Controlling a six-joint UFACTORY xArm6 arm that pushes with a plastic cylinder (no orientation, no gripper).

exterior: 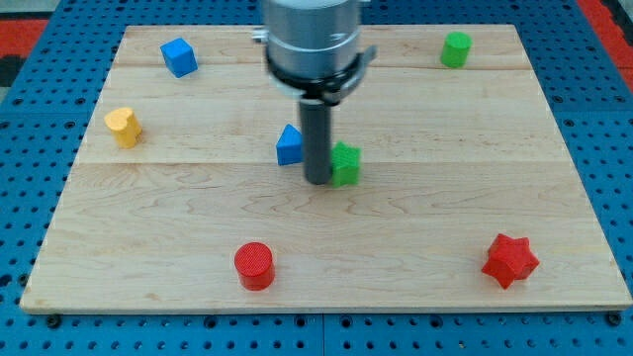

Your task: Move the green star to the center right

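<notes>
The green star lies near the middle of the wooden board. My tip stands right at the star's left side, touching or nearly touching it. A blue block, partly hidden by the rod, sits just left of the rod. The arm's grey body hangs over the top middle of the view.
A blue cube is at the top left, a green cylinder at the top right. A yellow block sits at the left. A red cylinder is at the bottom middle, a red star at the bottom right.
</notes>
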